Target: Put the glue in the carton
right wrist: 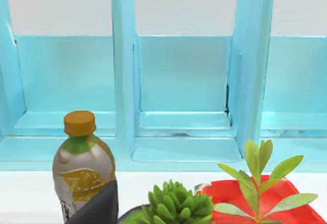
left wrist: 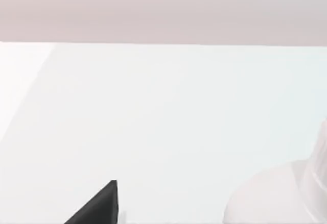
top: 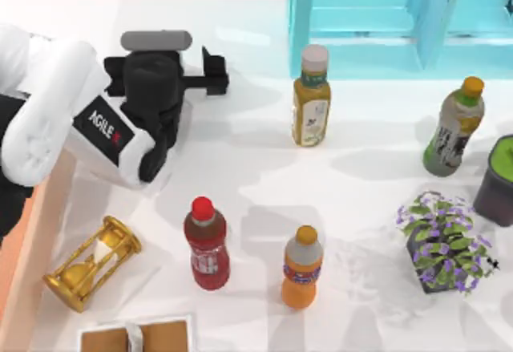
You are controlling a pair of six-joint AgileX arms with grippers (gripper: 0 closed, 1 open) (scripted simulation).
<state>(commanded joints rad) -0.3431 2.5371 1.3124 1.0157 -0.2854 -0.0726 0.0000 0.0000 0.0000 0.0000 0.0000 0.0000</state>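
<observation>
I cannot tell for certain whether the glue shows. The carton shows as a peach-orange wall along the table's left edge, partly under my left arm. My left gripper hangs over bare white table at the back left, pointing to the back, away from the carton. In the left wrist view a black tip of that gripper and a rounded white shape sit over pale table; I cannot tell what the white shape is. My right gripper shows as a dark tip in front of a green-tea bottle.
A gold hourglass, a red drink bottle and an orange bottle stand at the front. A yellow bottle, blue rack, green-tea bottle, purple plant and strapped brown box surround them.
</observation>
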